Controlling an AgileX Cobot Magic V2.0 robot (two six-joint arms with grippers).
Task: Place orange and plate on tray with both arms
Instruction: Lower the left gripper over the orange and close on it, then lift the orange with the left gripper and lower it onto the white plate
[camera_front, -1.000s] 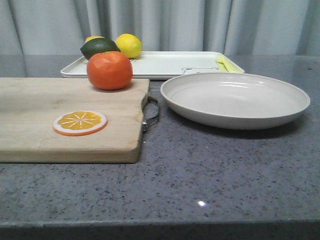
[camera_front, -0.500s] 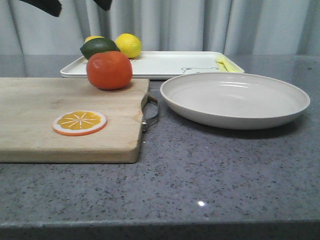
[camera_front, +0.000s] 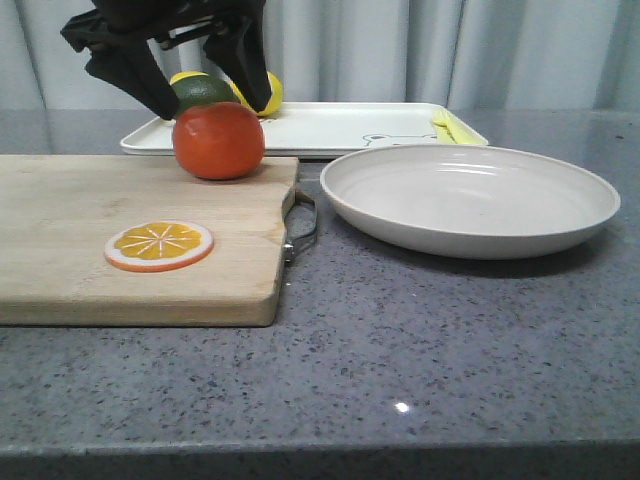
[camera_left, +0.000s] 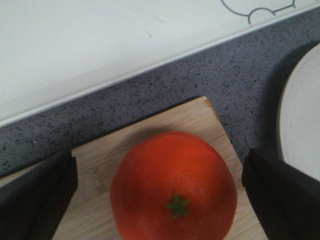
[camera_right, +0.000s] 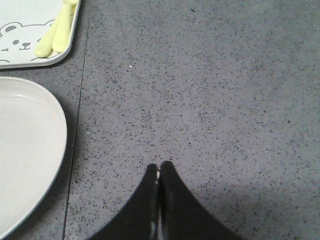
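Soft, even, fairly bright light falls from above, leaving only a thin dark shadow under the plate (camera_front: 470, 198) and a small specular glint on the grey tabletop (camera_front: 402, 407) near the front edge. The orange (camera_left: 173, 186) is slightly soft in the left wrist view (its stem reads clearly enough), and the dark gripper fingers (camera_left: 35, 200) beside it are blurred. The right wrist view is sharp on the speckled stone, dimming to a broad shadow around the right gripper (camera_right: 159, 172).

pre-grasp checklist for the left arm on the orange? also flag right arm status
1. Left gripper open wide enough: ok, a finger on either side of the orange.
2. Fingers not yet touching the fruit: ok, gaps show in the left wrist view.
3. Orange resting on the cutting board corner: ok.
4. Free space on the tray: ok, bare area right of the lemon and lime.
5. Right gripper ready for the plate: not ok, shut and beside it.
6. Descent depth: not ok, fingertips only about level with the top of the orange.
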